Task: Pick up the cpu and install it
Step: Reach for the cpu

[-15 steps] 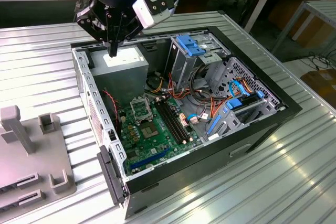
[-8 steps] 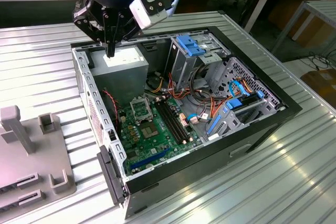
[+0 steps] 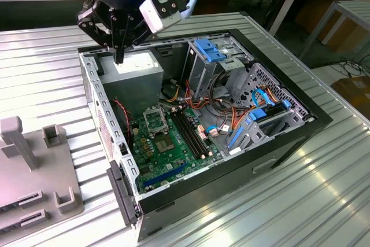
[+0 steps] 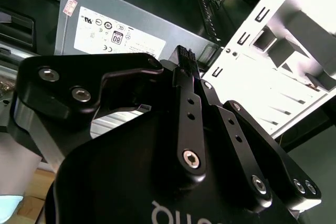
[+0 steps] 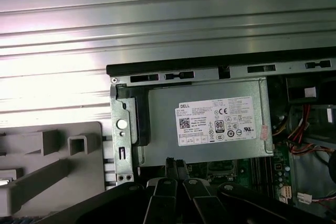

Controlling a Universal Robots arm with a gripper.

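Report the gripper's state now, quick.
Gripper: closed, holding nothing that can be seen, above the power supply at the edge of the computer case.

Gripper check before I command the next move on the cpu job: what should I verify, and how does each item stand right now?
1. Gripper over the socket: not ok; it hangs above the power supply.
2. Fingertips together: ok, shut in both wrist views.
3. Cpu in the grip: no; nothing shows between the tips.
4. Socket free of cables: ok in the exterior view.
5. Socket frame lifted: cannot tell.
6. Case side open: ok.
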